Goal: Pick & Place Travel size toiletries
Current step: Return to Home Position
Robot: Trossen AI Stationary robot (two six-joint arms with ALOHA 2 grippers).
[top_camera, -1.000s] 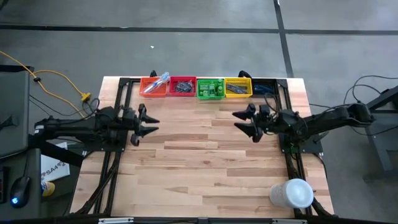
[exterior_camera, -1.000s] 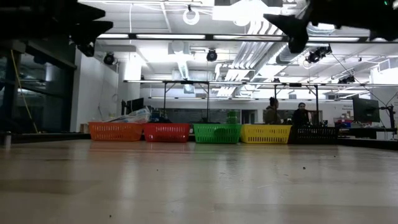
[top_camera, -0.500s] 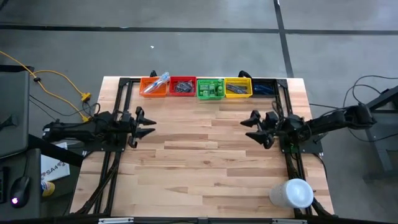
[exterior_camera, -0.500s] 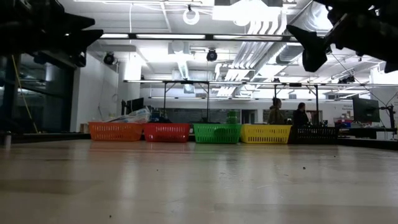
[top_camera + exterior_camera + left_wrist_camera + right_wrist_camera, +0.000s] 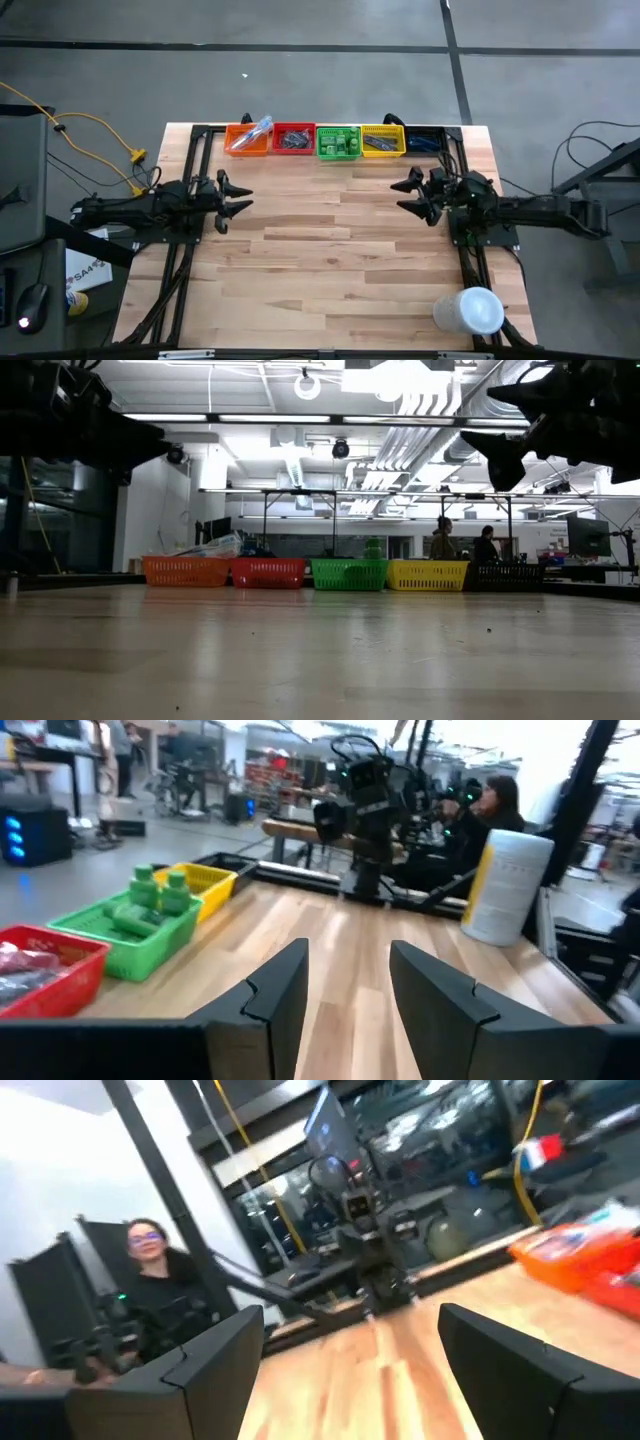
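The travel size toiletries lie sorted in a row of bins at the table's far edge. Clear-wrapped toothbrushes (image 5: 258, 130) are in the orange bin (image 5: 240, 146). Dark bundles (image 5: 293, 141) are in the red bin, green bottles (image 5: 340, 146) in the green bin (image 5: 130, 920), grey combs (image 5: 380, 144) in the yellow bin, and blue razors (image 5: 425, 143) in the dark bin. My left gripper (image 5: 246, 199) hovers open at the table's left side, pointing right, with nothing between its fingers (image 5: 270, 995). My right gripper (image 5: 398, 196) hovers open at the right side, pointing left, and also holds nothing.
A large white cylinder (image 5: 470, 310) stands upright at the near right corner and also shows in the left wrist view (image 5: 505, 885). Bare wood spans the table's middle (image 5: 330, 250). People sit beyond the table (image 5: 440, 540). Dark frame rails run along both table sides.
Both grippers have sunk lower over the table. My right gripper has drawn back toward the table's right edge and turned, so that it now points straight across to the left. My left gripper has pulled slightly toward the left edge. Neither gap has changed.
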